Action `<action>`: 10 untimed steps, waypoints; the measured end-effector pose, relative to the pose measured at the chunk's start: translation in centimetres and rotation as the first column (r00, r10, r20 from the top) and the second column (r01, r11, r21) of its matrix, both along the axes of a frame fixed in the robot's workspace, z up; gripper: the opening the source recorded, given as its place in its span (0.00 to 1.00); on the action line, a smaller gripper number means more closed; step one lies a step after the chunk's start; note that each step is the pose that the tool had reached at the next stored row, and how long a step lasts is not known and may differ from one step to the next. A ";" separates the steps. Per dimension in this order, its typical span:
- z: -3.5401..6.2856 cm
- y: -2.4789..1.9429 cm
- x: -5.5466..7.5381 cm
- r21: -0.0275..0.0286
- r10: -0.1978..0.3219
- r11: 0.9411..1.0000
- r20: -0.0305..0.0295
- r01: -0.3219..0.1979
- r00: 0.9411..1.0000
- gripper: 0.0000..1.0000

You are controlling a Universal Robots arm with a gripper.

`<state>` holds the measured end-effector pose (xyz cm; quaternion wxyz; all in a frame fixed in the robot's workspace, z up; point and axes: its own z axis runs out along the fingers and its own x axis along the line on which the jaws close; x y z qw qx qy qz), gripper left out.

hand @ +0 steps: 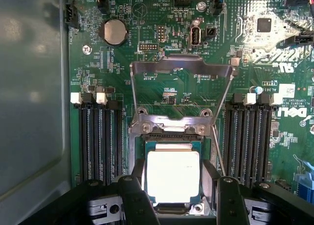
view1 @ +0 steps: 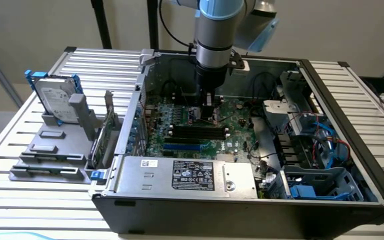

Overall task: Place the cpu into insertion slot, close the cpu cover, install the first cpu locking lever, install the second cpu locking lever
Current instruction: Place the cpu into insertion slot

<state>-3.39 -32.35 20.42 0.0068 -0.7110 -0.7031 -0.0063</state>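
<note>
The cpu (hand: 172, 175) was seated in the insertion slot (hand: 172, 137), between the gripper's (hand: 175, 198) fingers (hand: 136, 200). The cpu cover (hand: 181, 67) was raised beyond it; memory slots (hand: 98, 137) flanked both sides.

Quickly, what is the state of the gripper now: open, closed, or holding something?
Gripper: open, its fingers standing on either side of the cpu, which lies in the insertion slot; it holds nothing. The cpu cover is up.

The exterior view looks down from high and well back at the open computer case (view1: 245, 150). The wrist view hangs close above, facing straight down at the motherboard (hand: 171, 87), its top toward the exterior's three o'clock.
</note>
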 end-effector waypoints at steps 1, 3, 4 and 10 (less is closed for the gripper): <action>-0.02 0.00 0.0 0.000 0.000 1.000 0.000 0.000 1.000 0.54; -0.05 0.00 0.0 0.000 -0.001 1.000 0.000 0.001 1.000 0.54; -0.07 0.00 0.0 0.000 -0.001 1.000 0.000 0.001 1.000 0.54; -0.23 0.00 0.0 -0.003 -0.003 1.000 0.000 0.003 1.000 0.54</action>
